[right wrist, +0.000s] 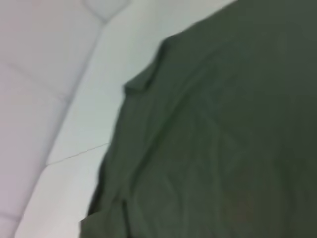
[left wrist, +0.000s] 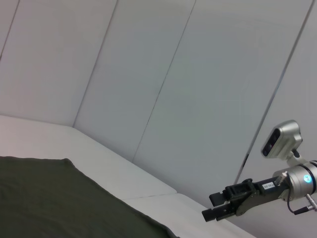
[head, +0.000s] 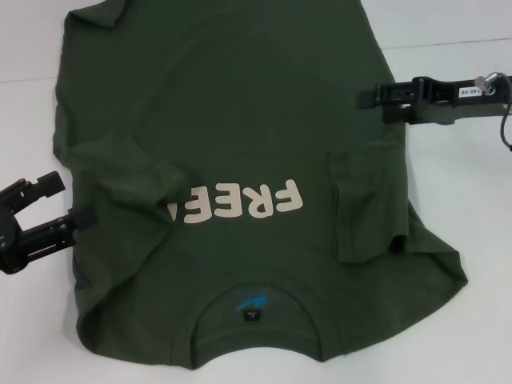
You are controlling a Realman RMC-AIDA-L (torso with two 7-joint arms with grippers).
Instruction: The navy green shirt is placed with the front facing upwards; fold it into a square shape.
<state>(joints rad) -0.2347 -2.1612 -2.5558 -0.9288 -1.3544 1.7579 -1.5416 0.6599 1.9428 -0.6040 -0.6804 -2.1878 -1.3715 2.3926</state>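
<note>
The table (head: pixel 480 264) is carrying the shirt (head: pixel 240 120), lying print-up with its collar (head: pixel 256 324) nearest the robot and both sleeves already lying folded inward, narrowing it toward a square. The left tool (head: pixel 48 200) is hovering spread at one edge; the right tool (head: pixel 370 99), partly open and holding nothing, is hovering at the other.

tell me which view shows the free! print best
The head view: the cream print sits mid-chest on the navy green shirt, partly covered by a fold. Both wrist views show only plain green fabric, no lettering.
</note>
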